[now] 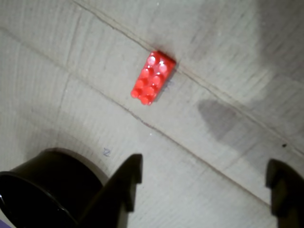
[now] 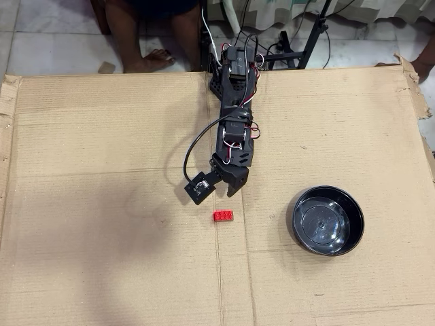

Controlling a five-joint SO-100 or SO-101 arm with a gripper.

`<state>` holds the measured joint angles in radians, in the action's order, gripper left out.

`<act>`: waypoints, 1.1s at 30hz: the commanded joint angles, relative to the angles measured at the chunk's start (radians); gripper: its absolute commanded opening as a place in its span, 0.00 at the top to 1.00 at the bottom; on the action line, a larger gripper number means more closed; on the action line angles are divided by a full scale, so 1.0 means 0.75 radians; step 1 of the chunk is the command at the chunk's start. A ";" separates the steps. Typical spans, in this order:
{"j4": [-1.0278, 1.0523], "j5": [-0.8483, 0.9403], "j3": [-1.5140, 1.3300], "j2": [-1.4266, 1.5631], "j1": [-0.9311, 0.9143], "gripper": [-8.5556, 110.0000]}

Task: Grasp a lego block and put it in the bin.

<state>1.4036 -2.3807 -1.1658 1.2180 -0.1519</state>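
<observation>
The red lego block [image 1: 153, 78] lies flat on the cardboard, studs up, beside a crease. In the overhead view the lego block [image 2: 223, 216] sits just below my gripper [image 2: 230, 190]. In the wrist view my gripper [image 1: 206, 183] is open and empty. Its two dark fingers stand wide apart at the bottom edge, short of the block and apart from it. The black bin [image 2: 328, 220] stands empty to the right of the block in the overhead view. Part of the bin's rim [image 1: 38, 183] shows at the wrist view's lower left.
A large cardboard sheet [image 2: 102, 238] covers the floor, with creases and a torn right edge. A person's bare legs and feet [image 2: 153, 47] and stand legs with cables [image 2: 299, 47] are beyond the far edge, behind the arm's base [image 2: 234, 64].
</observation>
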 commanded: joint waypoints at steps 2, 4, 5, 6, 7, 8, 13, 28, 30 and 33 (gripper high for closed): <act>0.008 -0.002 0.041 0.014 -0.002 0.68; 0.010 0.008 0.041 0.016 0.006 0.68; 0.010 0.010 0.041 0.020 0.010 0.68; 0.010 0.010 0.043 0.027 0.014 0.68; 0.010 0.010 0.049 0.031 0.020 0.68; 0.010 0.010 0.059 0.035 0.035 0.68; 0.010 -0.004 0.043 0.092 0.082 0.68; -0.086 -0.260 0.205 -0.123 0.092 0.68; -0.088 -0.315 0.239 -0.174 0.090 0.68; -0.088 -0.366 0.295 -0.260 0.088 0.68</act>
<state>1.3484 -2.6277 -1.0048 1.0278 -0.0798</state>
